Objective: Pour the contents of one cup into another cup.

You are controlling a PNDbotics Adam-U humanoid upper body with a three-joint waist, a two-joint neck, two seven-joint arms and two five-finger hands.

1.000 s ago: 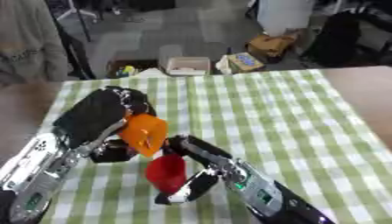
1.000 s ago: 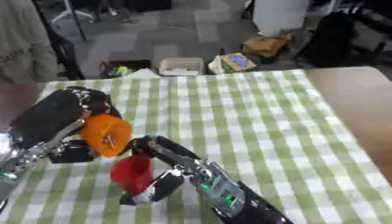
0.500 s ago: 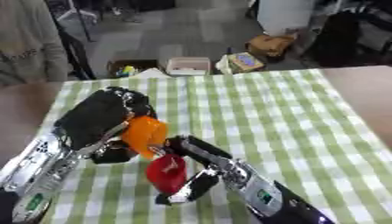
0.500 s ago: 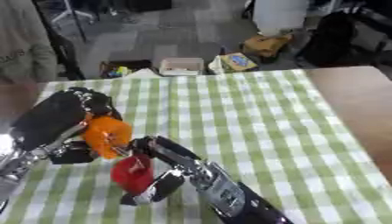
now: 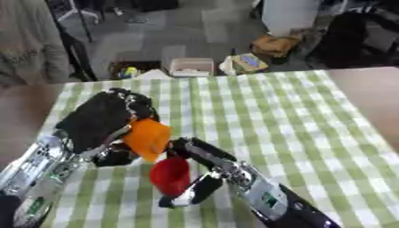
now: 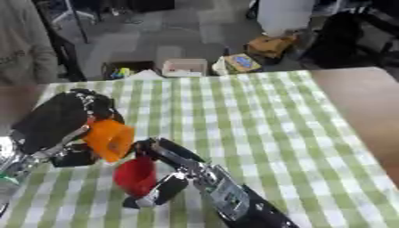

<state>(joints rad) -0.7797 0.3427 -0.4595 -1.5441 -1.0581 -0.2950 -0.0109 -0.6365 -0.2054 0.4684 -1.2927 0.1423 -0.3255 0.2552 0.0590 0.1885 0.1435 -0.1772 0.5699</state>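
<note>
The left hand (image 6: 59, 120) has its fingers wrapped round the orange cup (image 6: 109, 139), and that cup is tipped hard over, its open mouth facing down and toward the red cup (image 6: 136, 176). The red one is held upright above the green-checked tablecloth (image 6: 265, 129), just below and right of the orange cup, with the orange rim right at its top edge. The right hand (image 6: 171, 171) is curled round the red cup from the right, thumb reaching down in front of it toward the cloth.
</note>
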